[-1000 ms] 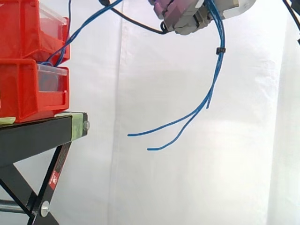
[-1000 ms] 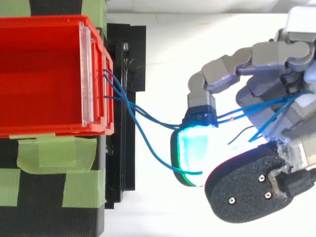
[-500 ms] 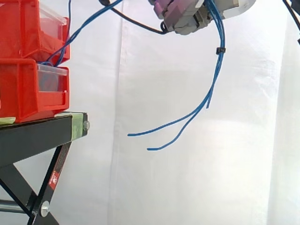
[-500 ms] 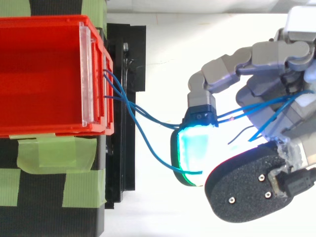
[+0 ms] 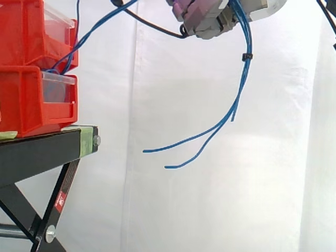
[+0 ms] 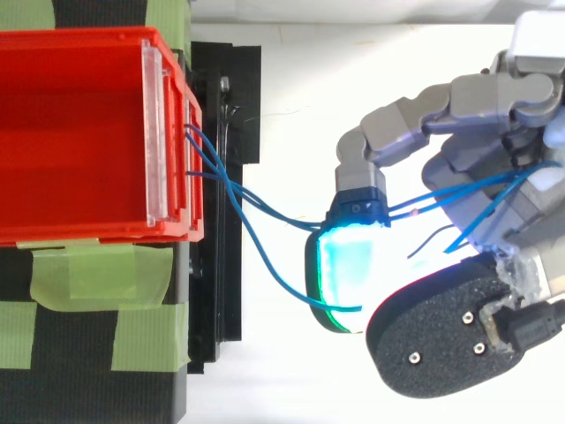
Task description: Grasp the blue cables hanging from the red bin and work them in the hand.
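my hand [image 6: 459,97] is curled round the blue cables [image 5: 239,100], fingers bent over so the strands cross my palm rather than slip off, and the cyan-green fingertip pad [image 6: 344,265] hooks in front of them. i reckon i hold high because the strands are anchored at the front of the red bin [image 6: 79,35], out past my fingertips and lower than me, so the span between us slants upward. the free ends droop below my palm, gathered by a small black tie [image 5: 246,55]. under the bin sits the black stand [image 5: 37,152] with green tape [image 6: 97,274]. only cable crosses the gap to my fingers, and the white curtain [image 5: 173,105] hangs behind.
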`<act>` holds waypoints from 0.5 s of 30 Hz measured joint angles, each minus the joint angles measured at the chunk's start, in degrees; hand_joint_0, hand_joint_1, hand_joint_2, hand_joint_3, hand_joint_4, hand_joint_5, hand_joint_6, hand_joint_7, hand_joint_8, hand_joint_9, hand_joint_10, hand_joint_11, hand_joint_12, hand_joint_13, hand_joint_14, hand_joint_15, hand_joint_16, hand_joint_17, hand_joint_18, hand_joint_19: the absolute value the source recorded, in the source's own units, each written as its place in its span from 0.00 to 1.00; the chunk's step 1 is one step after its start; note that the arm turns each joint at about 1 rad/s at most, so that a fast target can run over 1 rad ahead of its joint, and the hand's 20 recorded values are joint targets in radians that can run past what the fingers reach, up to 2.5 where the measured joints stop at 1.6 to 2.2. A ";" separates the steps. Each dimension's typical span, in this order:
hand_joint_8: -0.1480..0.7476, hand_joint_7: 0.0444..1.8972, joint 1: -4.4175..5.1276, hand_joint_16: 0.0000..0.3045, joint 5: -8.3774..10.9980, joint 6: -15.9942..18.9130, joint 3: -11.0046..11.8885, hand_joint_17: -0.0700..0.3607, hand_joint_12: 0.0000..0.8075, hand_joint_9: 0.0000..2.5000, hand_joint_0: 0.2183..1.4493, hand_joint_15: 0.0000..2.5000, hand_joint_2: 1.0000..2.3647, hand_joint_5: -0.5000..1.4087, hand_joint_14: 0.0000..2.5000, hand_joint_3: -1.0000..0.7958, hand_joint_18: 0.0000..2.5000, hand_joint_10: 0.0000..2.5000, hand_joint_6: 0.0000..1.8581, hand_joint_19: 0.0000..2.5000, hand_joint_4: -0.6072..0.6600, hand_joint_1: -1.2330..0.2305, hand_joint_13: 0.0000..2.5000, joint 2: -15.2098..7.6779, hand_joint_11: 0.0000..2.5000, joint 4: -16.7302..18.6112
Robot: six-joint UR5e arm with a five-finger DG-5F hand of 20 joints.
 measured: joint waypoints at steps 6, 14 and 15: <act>0.74 0.66 0.00 0.20 0.00 -0.01 -0.01 0.47 0.65 0.31 0.53 0.76 0.01 0.46 1.00 0.51 0.48 1.00 0.32 0.55 0.61 0.36 0.33 0.00 1.00 0.00; 0.74 0.65 0.06 0.20 0.00 -0.01 0.00 0.47 0.65 0.31 0.53 0.76 0.01 0.46 1.00 0.51 0.48 1.00 0.32 0.55 0.61 0.36 0.33 0.03 1.00 0.00; 0.74 0.66 0.07 0.20 0.00 -0.01 0.00 0.47 0.65 0.31 0.54 0.76 0.01 0.46 1.00 0.51 0.48 1.00 0.32 0.55 0.61 0.36 0.33 0.02 1.00 0.00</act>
